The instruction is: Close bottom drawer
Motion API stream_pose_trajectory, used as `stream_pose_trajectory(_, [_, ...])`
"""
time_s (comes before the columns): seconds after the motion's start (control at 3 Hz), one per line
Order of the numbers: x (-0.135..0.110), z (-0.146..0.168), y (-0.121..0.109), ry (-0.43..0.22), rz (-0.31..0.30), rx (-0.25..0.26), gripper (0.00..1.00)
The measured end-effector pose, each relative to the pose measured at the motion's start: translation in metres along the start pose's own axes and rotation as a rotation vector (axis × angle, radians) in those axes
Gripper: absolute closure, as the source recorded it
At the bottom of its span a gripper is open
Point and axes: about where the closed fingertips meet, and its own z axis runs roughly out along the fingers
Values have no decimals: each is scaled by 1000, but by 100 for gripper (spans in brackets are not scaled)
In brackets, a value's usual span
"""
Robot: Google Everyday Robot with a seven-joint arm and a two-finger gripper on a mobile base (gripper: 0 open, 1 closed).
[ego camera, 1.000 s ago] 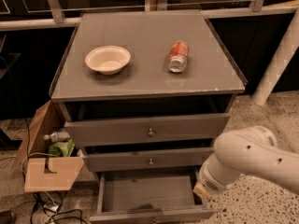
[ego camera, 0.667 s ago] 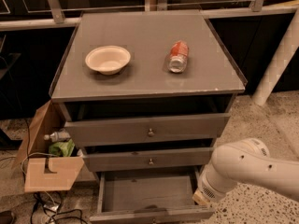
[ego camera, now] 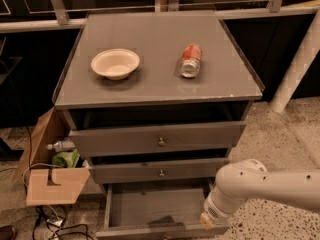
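Observation:
The bottom drawer (ego camera: 150, 209) of the grey cabinet (ego camera: 160, 139) is pulled out, an open shallow grey tray that looks empty, with its slim front panel at the picture's lower edge. My white arm (ego camera: 265, 184) reaches in from the right. My gripper (ego camera: 209, 220) is at the drawer's front right corner, by the front panel. The middle drawer (ego camera: 160, 171) and the top drawer (ego camera: 160, 140) stand slightly out, each with a small brass knob.
On the cabinet top are a white bowl (ego camera: 115, 63) and a red can (ego camera: 190, 60) lying on its side. An open cardboard box (ego camera: 52, 171) with a bottle and green item stands left of the cabinet, cables on the floor below it. A white post (ego camera: 297, 64) leans at right.
My arm has moved left and down, bringing the gripper closer to the drawer's front right corner. The drawer has not visibly moved.

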Motion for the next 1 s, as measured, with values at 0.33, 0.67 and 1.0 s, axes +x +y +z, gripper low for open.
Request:
stream_pose_trajectory(0.33, [1, 5, 1, 7, 10, -8, 100])
stream_pose_trajectory(0.67, [4, 25, 0, 8, 20, -33, 100])
stream_pose_trajectory(1.0, [13, 76, -17, 27, 76, -51, 100])
